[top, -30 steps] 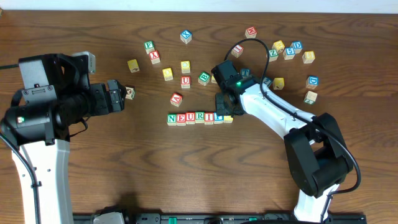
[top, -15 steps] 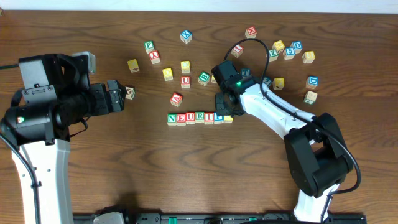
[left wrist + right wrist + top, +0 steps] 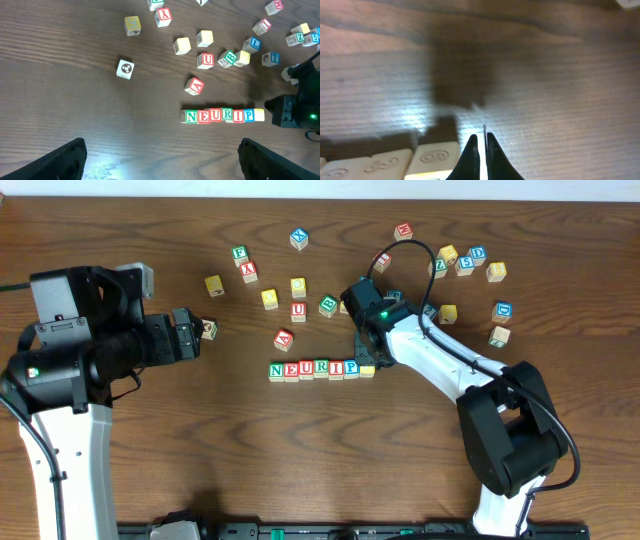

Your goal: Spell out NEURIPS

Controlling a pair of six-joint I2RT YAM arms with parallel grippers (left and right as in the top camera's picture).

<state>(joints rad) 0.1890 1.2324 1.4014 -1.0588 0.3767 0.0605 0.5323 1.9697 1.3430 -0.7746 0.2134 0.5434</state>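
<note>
Since a second ago my right gripper has moved slightly to the right, off the end of the row of cubes — the blue P cube, half hidden under it before, now shows in full. None of the cubes has shifted.

From left to right the row stands touching, side by side, near the middle of the table: green N cube, red E cube, red U cube, green R cube, red I cube, then the P and a yellow-faced cube at the right end. I cannot read a letter on that last one.

My right fingers are pressed together with nothing between them; in the wrist view their tips hang over bare wood, just beside the pale top of the end cube.

My left gripper is spread wide and holds nothing. It sits well to the left of the row, near a lone picture-faced cube.

Loose cubes lie scattered beyond the row — a tilted red A cube is closest to it.
</note>
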